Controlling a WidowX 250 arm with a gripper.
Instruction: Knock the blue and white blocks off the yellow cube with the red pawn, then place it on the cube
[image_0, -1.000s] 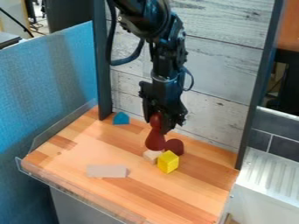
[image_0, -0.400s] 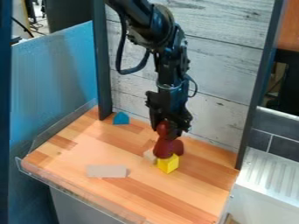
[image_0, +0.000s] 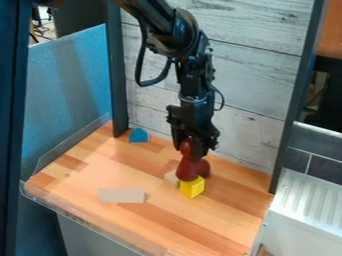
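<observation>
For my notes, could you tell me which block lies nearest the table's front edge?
The flat, pale rectangular block; the yellow cube, beige block and blue block sit farther back.

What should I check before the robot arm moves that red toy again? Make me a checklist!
1. Gripper has hold of the dark red, pin-shaped toy: ok.
2. Toy is roughly upright: ok.
3. Toy's bottom rests on the bright yellow cube: cannot tell; it overlaps the cube's top in view.
4. Plenty of room around the toy: not ok; a small pale wooden block is close by.
5. Blue, pointed block stands apart from the toy: ok.
6. Pale, flat rectangular block lies apart too: ok.
</observation>
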